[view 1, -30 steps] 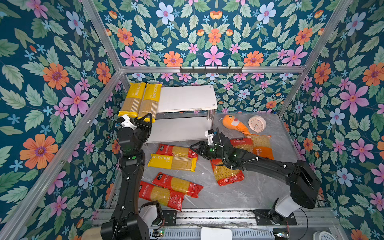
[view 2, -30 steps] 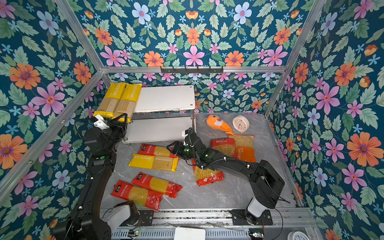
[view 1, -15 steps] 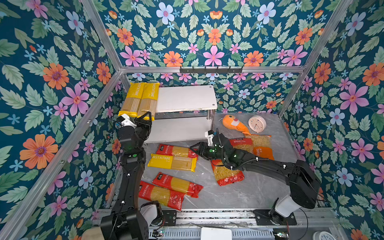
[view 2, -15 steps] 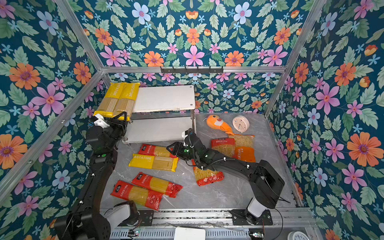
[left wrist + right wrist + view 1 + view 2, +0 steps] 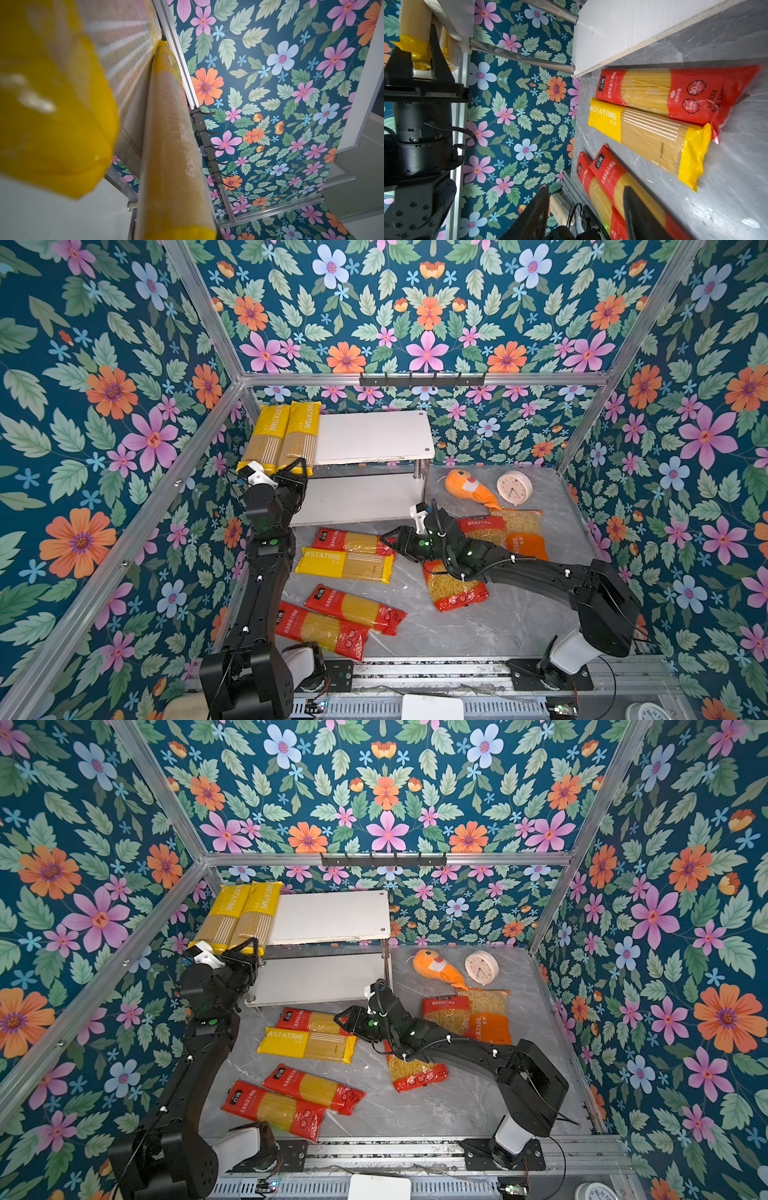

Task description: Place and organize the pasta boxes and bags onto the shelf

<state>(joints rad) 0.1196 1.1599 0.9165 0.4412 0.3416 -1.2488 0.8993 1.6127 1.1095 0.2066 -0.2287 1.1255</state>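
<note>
Two yellow packs (image 5: 270, 435) side by side on left end of shelf's (image 5: 374, 437) top board, near ends overhanging. Left gripper (image 5: 296, 469): clamped on near end of right-hand yellow pack (image 5: 301, 435). Right gripper (image 5: 390, 541): jaws apart, nothing held, low over table (image 5: 478, 626), just beside right end of red pack (image 5: 349, 540). Third yellow pack (image 5: 345, 566) flat on table, touching it on near side.

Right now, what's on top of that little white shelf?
On the top board, at its left end, lie the outer yellow pack and the inner yellow pack; the left pincer grips the inner one's near end. The rest is bare. The lower board's back is covered.
</note>
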